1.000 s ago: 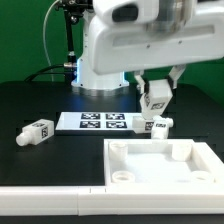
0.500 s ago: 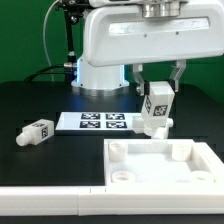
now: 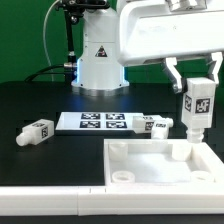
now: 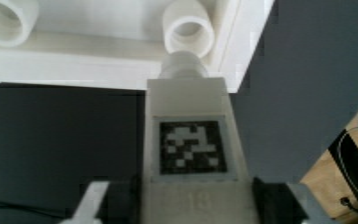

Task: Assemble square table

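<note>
The white square tray-like table top [image 3: 160, 163] lies at the front of the black table, with round corner sockets. My gripper [image 3: 196, 100] is shut on a white chunky leg [image 3: 196, 106] with a black-and-white tag, held upright above the top's near corner at the exterior view's right. In the wrist view the leg [image 4: 194, 130] runs between my fingers [image 4: 99, 200] toward a corner socket [image 4: 190, 35] of the top [image 4: 87, 65]. Another leg [image 3: 152, 126] lies beside the marker board. A third leg [image 3: 35, 132] lies at the exterior view's left.
The marker board [image 3: 95, 121] lies flat behind the table top. A long white rail [image 3: 50, 202] runs along the front edge. The robot's base [image 3: 97, 60] stands at the back.
My gripper has carried the leg from beside the marker board toward the exterior view's right, and now holds it above the top's near corner there.
</note>
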`<state>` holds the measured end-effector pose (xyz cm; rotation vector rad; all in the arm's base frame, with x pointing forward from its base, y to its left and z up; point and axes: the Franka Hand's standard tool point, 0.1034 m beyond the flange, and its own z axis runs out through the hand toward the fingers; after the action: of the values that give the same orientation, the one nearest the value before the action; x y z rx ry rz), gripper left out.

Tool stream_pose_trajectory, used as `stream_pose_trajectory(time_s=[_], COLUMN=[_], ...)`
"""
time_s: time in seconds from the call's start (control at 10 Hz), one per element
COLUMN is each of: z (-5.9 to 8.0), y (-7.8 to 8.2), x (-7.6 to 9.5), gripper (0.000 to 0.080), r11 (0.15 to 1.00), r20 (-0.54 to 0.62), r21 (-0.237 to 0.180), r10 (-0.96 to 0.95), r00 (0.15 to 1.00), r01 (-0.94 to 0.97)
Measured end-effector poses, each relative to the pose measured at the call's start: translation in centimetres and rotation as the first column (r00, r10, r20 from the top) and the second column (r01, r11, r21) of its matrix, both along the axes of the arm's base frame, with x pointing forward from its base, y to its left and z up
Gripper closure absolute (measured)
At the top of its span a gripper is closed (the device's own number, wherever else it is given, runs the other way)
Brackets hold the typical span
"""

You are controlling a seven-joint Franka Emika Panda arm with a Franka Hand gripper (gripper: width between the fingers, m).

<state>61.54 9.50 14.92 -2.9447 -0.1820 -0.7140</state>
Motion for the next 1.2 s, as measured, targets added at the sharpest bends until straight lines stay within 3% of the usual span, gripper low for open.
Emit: stream_pose_trajectory(time_s=[0.3, 0.6, 1.2], z=[-0.2, -1.9, -4.8], y=[0.0, 0.6, 0.8], x=[0.0, 1.4, 1.1], gripper=[0.0512, 0.0512, 0.0512], r11=[1.0, 1.0, 1.0], r20=[-0.007, 0.017, 0.016], r21=[0.0, 0.001, -0.002], r10=[0.001, 0.012, 0.018], r00=[1.0, 1.0, 1.0], r01=[-0.001, -0.012, -0.018])
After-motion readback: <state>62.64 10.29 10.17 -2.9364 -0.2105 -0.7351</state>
